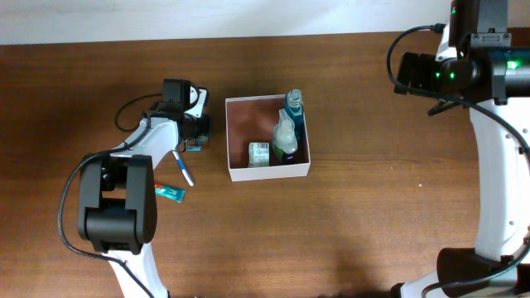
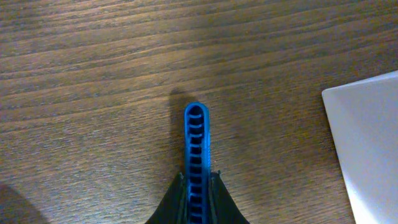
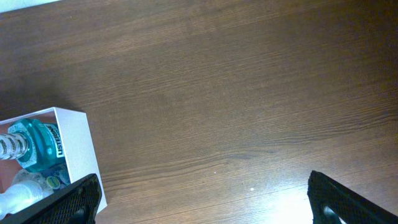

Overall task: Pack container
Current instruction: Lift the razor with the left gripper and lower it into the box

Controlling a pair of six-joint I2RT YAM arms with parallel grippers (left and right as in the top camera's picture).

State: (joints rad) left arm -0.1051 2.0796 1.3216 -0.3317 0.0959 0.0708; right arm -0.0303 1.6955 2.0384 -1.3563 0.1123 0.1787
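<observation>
Left wrist cam: your left gripper is clamped shut on a blue ribbed plastic stick, prob. a toothbrush or razor handle, can't tell which. The stick pokes fwd low over the wood table. The container shows one white corner just to its right, apart, not touching. Your right gripper hangs wide open w/ nothing btwn the fingers, off on the container's other side.

Overhead: the container sits mid-table, upright, open top. Along its right wall are a blue mouthwash bottle and a clear bottle, w/ a small white-green box nearer the middle. The left part of the floor is bare. A blue-and-white stick and a teal packet lie outside by the left arm.

Handling, my read: the container looks light and thin-walled, maybe card. It'll likely skid on the smooth wood if you bump it, and the walls may flex under a hard pinch. The bottles load the right side, so it may pivot there. If you must steady it, pinch the bare left or near wall at the rim, gently. Bring the stick in over the bare left floor.
</observation>
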